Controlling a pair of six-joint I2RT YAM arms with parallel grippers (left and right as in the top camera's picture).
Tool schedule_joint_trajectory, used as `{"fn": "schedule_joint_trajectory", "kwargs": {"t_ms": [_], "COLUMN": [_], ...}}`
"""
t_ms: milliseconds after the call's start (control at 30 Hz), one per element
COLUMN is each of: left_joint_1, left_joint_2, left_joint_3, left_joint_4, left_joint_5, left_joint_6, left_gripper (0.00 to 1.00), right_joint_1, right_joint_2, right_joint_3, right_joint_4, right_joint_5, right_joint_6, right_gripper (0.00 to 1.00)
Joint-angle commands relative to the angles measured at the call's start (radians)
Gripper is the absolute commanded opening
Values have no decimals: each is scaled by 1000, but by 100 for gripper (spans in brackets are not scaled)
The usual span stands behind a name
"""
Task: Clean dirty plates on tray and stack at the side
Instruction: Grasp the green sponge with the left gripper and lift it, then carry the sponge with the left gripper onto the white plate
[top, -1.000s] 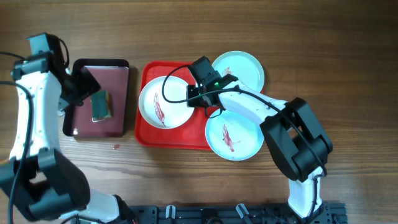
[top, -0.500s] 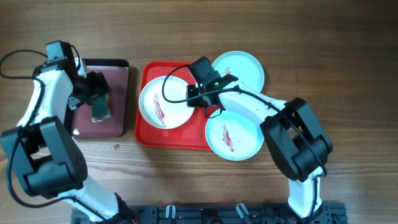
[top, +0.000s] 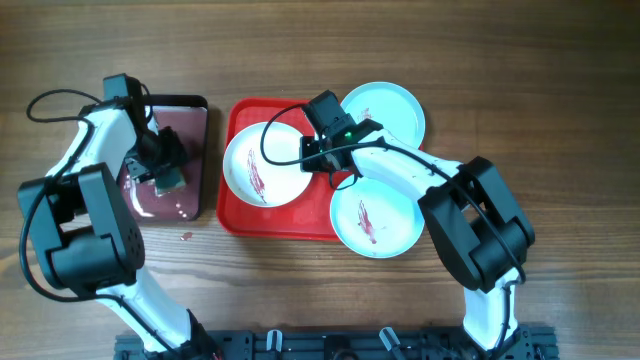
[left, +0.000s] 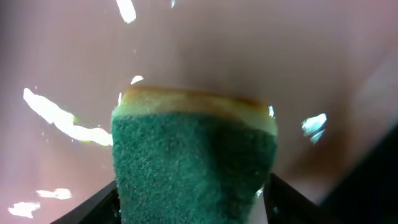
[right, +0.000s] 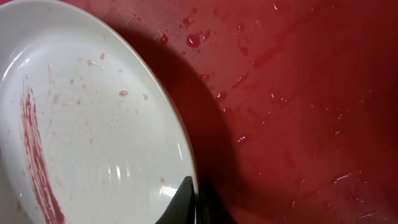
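Overhead: the white plate (top: 262, 165) lies on the left half of the red tray (top: 235, 215), and 2 turquoise plates (top: 385, 110) (top: 375, 220) overlap its right rim; left wrist: the left end effector (left: 193, 205) straddles a sponge (left: 193, 155), grip indeterminate; right wrist: the right end effector (right: 196, 202) is closed on the white plate's rim.

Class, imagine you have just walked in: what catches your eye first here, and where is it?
The bright red tray at mid-table stands out, bearing a smeared white plate whose right rim the right gripper pinches. Two pale turquoise plates sit at its right end. At left, the left gripper straddles a green sponge in a dark maroon tray.
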Motion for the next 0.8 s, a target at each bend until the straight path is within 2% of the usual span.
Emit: {"fn": "schedule_joint_trajectory", "kwargs": {"t_ms": [0,67,100,200,333,600,767], "left_joint_1": [-4,-4,-4,-4,-2,-2,-2], "left_joint_2": [14,14,14,14,-17,-185,-234], "left_joint_3": [-9,-9,-9,-8,31,114,114], "left_joint_4": [-5,-5,-5,-4,-53,-165,-199], "left_joint_5": [-22,-21,-21,-3,94,136,128], "left_joint_6": [-42,-45,-45,-45,-32,-32,21], "left_gripper": [36,8,4,4,4,4,4], "right_joint_1": [2,2,2,2,-3,-16,-25], "right_joint_2": [29,30,30,29,25,15,15], "right_joint_3": [11,11,11,11,11,56,59], "right_joint_4": [3,2,2,1,1,-96,-114], "right_joint_5": [3,3,3,-20,-20,3,-13], "right_joint_6": [15,16,16,14,9,-12,-42], "right_gripper": [5,5,4,4,4,4,4]}}
